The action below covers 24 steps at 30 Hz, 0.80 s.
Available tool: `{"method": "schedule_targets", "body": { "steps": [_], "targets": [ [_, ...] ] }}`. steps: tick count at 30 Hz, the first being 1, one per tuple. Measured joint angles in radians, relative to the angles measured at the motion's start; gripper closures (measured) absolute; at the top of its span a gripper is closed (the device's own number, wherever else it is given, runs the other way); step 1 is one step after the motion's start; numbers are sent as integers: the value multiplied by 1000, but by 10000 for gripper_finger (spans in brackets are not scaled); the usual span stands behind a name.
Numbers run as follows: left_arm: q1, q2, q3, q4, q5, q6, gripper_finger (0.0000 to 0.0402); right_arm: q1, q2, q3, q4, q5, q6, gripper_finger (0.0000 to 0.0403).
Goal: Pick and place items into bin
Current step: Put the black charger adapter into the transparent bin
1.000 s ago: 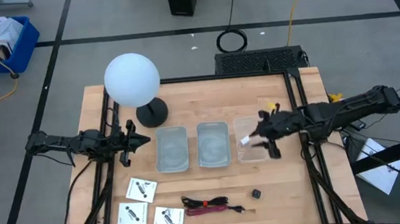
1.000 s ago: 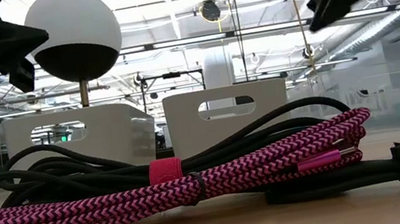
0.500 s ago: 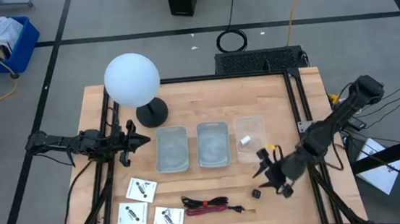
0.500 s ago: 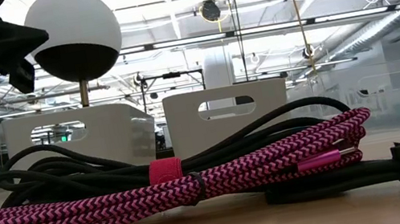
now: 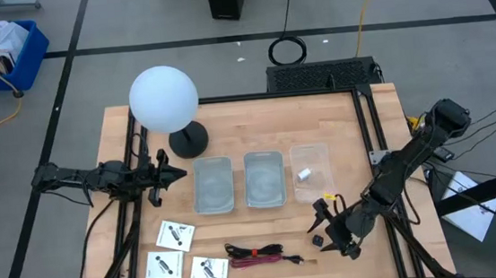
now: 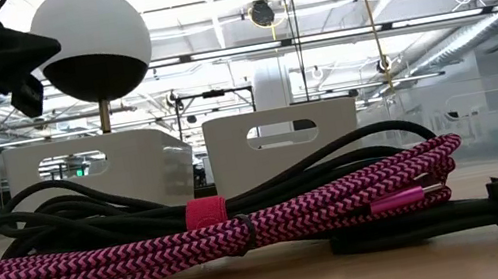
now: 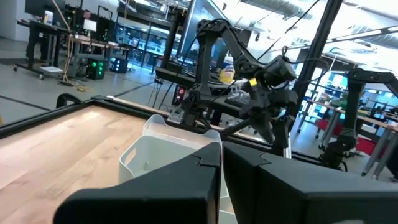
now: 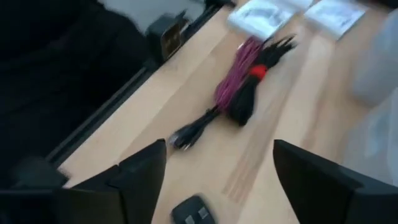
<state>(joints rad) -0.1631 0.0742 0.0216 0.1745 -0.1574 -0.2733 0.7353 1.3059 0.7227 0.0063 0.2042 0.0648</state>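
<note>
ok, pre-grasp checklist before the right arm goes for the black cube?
1. Right gripper open: ok, fingers spread in the right wrist view.
2. Black cube within reach: ok, just beside the gripper.
3. Cube centred between the fingers: cannot tell.
4. Cable bundle clear of the cube: ok.
5. Rightmost bin has room: ok, only a small white piece inside.
6. Left gripper out of the way: ok, waiting left of the bins.

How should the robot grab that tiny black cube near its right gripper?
From straight above, the fingers closing on two opposite flat sides of the black cube. It sits alone on bare table, and the open right gripper already hangs over it.
</note>
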Motion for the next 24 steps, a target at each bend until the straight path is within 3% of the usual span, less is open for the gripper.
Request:
{"method": "schedule_targets", "body": {
  "steps": [24],
  "targets": [
    [0, 0, 0, -15, -1, -21, 380, -7, 189, 0, -35, -50, 5, 116]
  ]
}}
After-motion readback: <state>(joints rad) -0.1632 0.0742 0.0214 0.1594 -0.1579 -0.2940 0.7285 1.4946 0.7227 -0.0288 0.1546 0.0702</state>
